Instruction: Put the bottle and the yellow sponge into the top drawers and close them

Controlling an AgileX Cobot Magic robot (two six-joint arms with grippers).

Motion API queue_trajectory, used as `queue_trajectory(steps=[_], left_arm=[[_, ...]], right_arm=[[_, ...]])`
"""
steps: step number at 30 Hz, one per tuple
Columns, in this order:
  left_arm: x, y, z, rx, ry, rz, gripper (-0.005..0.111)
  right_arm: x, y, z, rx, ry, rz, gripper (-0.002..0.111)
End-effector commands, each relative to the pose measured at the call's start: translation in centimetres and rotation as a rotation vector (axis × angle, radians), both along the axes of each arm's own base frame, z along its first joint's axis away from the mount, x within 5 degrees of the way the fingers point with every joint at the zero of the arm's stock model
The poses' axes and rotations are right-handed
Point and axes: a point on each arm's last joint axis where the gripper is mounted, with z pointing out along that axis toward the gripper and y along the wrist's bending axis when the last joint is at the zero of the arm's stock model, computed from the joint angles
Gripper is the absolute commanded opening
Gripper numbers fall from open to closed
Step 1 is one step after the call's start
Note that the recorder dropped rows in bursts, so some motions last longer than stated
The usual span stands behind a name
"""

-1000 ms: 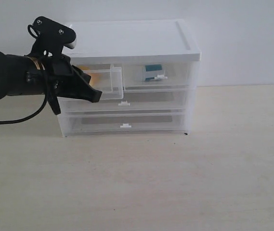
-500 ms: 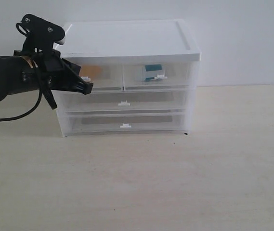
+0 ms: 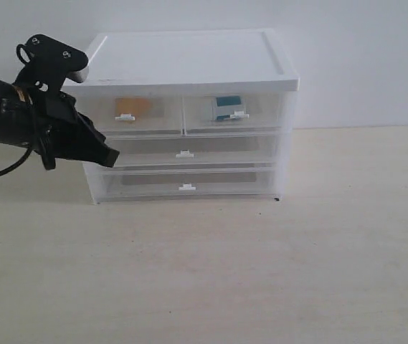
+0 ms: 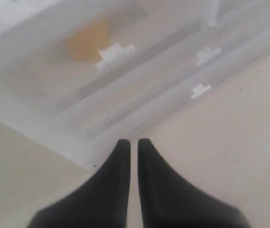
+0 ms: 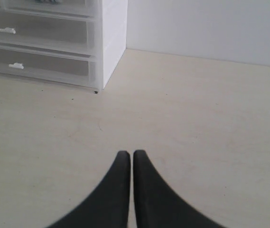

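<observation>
The white-topped cabinet (image 3: 189,57) stands at the back of the table. Both top drawers are pushed in flush. The left one (image 3: 135,115) holds the yellow sponge (image 3: 132,106), seen through the clear front, also a blurred orange patch (image 4: 88,42) in the left wrist view. The right one (image 3: 234,111) holds the bottle (image 3: 225,107) with its teal label. My left gripper (image 3: 110,155) is shut and empty, just off the cabinet's left front edge, well above the table; in its wrist view the gripper (image 4: 133,142) points at the lower left front corner. My right gripper (image 5: 132,153) is shut and empty over bare table.
Two full-width drawers (image 3: 184,150) (image 3: 186,183) sit shut below the top pair. The cabinet's right corner (image 5: 107,47) shows in the right wrist view. A white wall (image 3: 361,57) stands behind. A black cable (image 3: 3,172) trails from the left arm.
The top left drawer, pulled out a second ago, is now pushed in shut. My left gripper has drawn back left and downward, away from the drawer front.
</observation>
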Motion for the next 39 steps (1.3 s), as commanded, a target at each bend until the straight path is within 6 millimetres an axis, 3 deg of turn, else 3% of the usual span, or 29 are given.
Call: queue_trajectory(steps=[1,12,19,27,39], left_arm=[[-1.9,0.6,1.5,0.007,0.086,0.002,0.004],[-5.8,1.8,2.4,0.061,0.325,-0.005,0.004],[-9.1,3.1,3.0,0.0,0.265,0.032,0.004],[-13.4,4.0,3.9,-0.199,0.222,0.089,0.004],[-19.2,6.0,4.9,-0.24,0.166,0.052,0.004]], right_arm=[[0.0,0.0,0.1,-0.002,-0.014,-0.001,0.0],[0.0,0.0,0.1,-0.002,-0.014,-0.001,0.0],[0.0,0.0,0.1,-0.002,-0.014,-0.001,0.0],[0.0,0.0,0.1,-0.002,-0.014,-0.001,0.0],[0.0,0.0,0.1,-0.002,-0.014,-0.001,0.0]])
